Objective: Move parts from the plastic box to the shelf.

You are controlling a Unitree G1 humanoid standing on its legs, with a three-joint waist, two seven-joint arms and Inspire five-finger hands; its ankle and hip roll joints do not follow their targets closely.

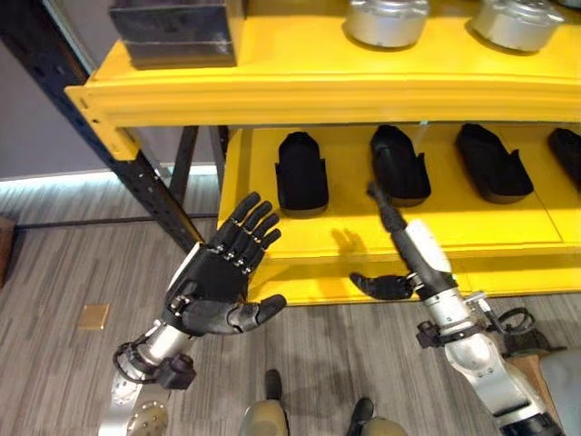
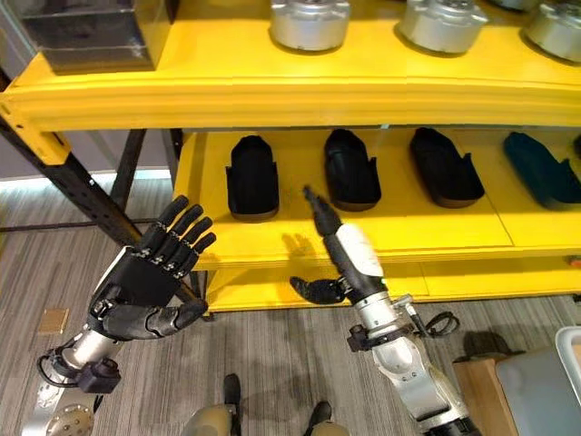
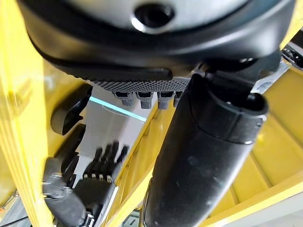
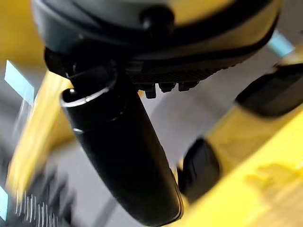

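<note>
Several black moulded parts [image 1: 301,173] lie in a row on the lower yellow shelf [image 1: 300,234]; the part furthest right looks dark teal [image 2: 543,173]. My left hand [image 1: 222,272] hovers in front of the shelf's left end, open, fingers spread and straight, palm empty. My right hand [image 1: 413,250] stands edge-on at the shelf's front lip, its straight fingers pointing at the second black part [image 1: 399,163] and its thumb [image 1: 381,286] sticking out sideways. It holds nothing. The right wrist view shows the thumb [image 4: 123,151] with black parts [image 4: 272,92] beyond it.
Round silver metal parts [image 1: 386,20] and a dark box [image 1: 177,32] stand on the upper yellow shelf [image 1: 272,86]. A black shelf post [image 1: 136,163] slants down at the left. A grey container [image 2: 540,391] shows at the lower right. Wood-pattern floor lies below.
</note>
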